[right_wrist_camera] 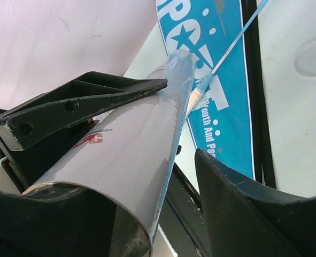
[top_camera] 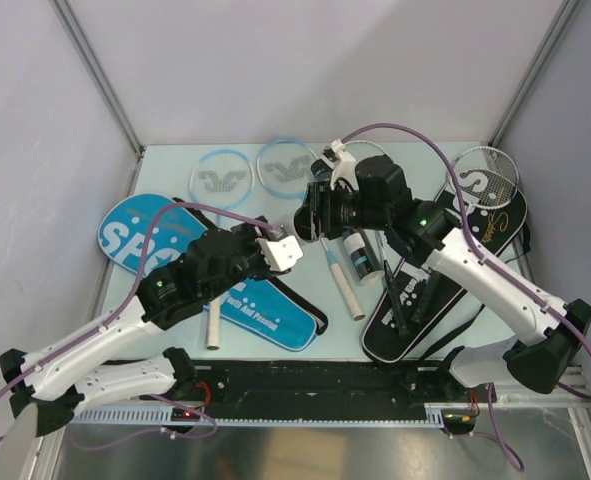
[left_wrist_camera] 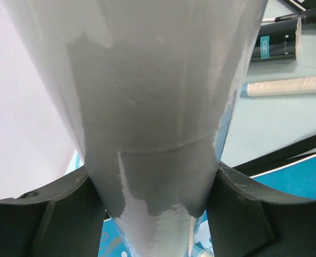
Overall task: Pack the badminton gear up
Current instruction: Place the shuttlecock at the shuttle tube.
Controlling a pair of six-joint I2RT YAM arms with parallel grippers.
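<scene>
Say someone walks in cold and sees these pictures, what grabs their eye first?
Both arms meet mid-table over what looks like one white tube: the left gripper is clamped on it, while the right gripper straddles it with one finger off its side. A bright blue racket cover lies at left and a black racket cover at right, with two light-blue rackets at the far edge.
</scene>
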